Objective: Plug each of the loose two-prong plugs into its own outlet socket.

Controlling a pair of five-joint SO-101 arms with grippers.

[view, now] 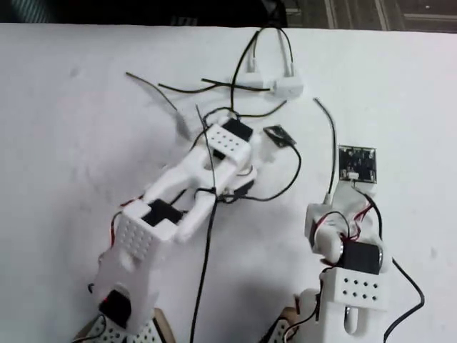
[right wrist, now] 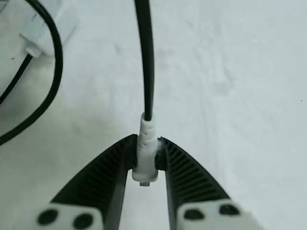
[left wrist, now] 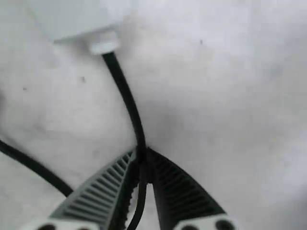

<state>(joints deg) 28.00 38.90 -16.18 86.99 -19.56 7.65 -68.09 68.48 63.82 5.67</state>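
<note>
The white bench [view: 71,107] carries everything. In the high view my left arm [view: 193,171] stretches from 7 o'clock toward the middle. My right arm [view: 353,286] sits folded at 5 o'clock. The white outlet block [view: 288,88] lies between 12 and 1 o'clock, well apart from the right arm.

My left end effector [left wrist: 142,157] is clamped on a black cable [left wrist: 122,91], gripping the cord itself and not a plug. That cable runs on to a white plug end [left wrist: 103,45] lying against a pale body that I take for the outlet block. I cannot tell whether that plug end is seated.

My right end effector [right wrist: 146,142] is closed around a white plug [right wrist: 145,165]. Its black lead [right wrist: 144,57] runs straight away from me toward 12 o'clock.

I judge this to be the carry-and-align step: one plug is in my grip but not yet near a socket. Next I should take it toward 11 o'clock, up to the block. The lead leaves on the far side, so the prong end seems to face back toward my wrist. I would have to turn or regrip the plug before pressing it in. The prongs themselves are too small to make out. My left side could hold its cable steady meanwhile, so the block does not slide under the push.
</note>
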